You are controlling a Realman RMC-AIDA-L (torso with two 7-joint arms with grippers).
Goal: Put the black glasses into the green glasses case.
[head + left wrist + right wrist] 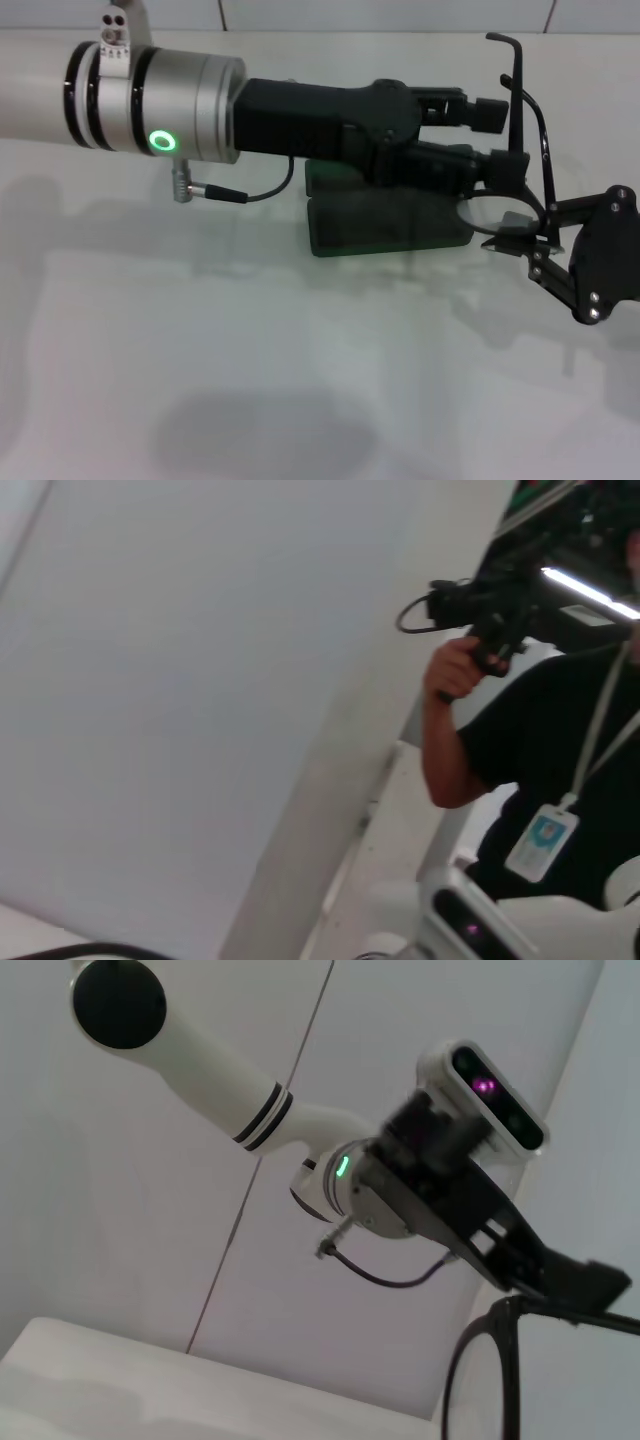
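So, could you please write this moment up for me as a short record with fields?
Surface: white table
Black glasses: held above the table, near the case's right end, one temple arm sticking up
Green glasses case: lying on the table, partly hidden behind the left arm
Left gripper: reaching across from the left, its fingers at the glasses frame
Right gripper: at the right edge, at the lower lens
Who bears the glasses: the right gripper
Glasses in case: not yet

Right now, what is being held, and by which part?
The black glasses are held by the right gripper alone: left gripper at the frame, right gripper near the lower lens.
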